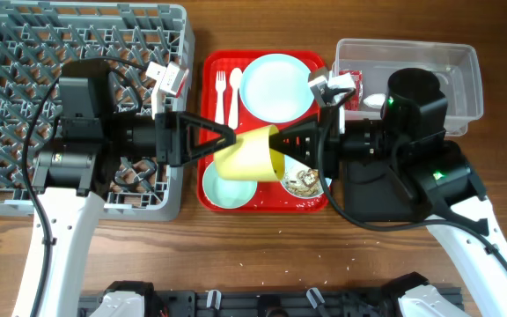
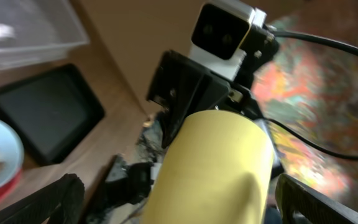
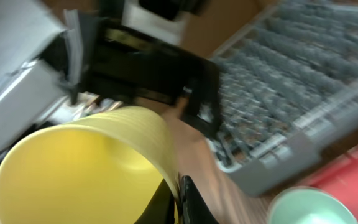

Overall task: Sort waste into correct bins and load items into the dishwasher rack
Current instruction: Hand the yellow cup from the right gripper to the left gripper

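My right gripper (image 1: 282, 146) is clamped on the rim of the small yellow cup (image 1: 249, 151), holding it tipped on its side above the red tray (image 1: 211, 70), partly over the mint-green bowl (image 1: 227, 189). My left gripper (image 1: 220, 141) has its fingers spread wide at the cup's base; I cannot tell whether they touch it.

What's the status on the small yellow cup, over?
Right hand shut on rim of small yellow plastic cup, held sideways above flat red tray. Left hand open, straddling cup's base, not closed. Nothing in the way.
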